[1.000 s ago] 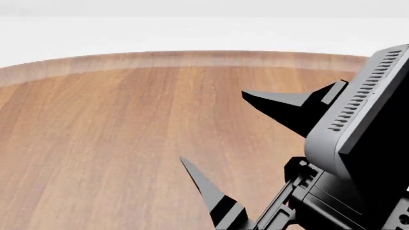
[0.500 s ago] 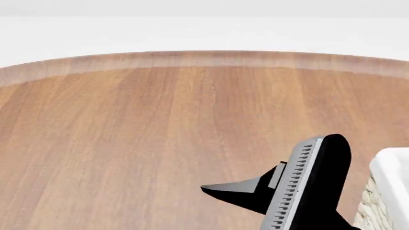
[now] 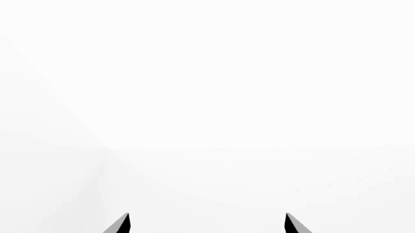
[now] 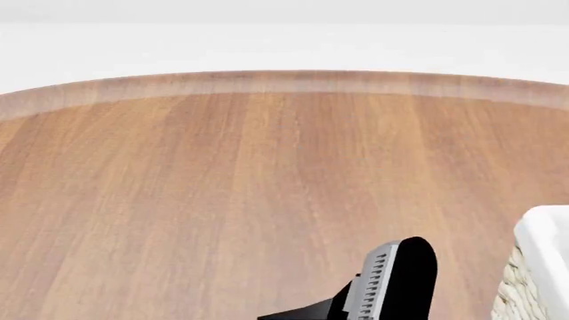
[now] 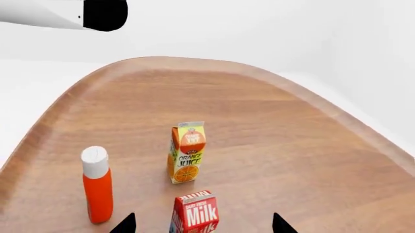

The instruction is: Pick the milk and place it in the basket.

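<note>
Both fingers of my right hand (image 5: 202, 224) stand apart, having dropped low over the counter (image 4: 222, 187) toward the milk (image 5: 196, 212).

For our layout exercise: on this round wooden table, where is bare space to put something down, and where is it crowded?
The table is bare from its far rim down to the basket at the right edge. In the right wrist view, wood beyond the orange juice carton is free; the milk, juice and orange bottle crowd together.
</note>
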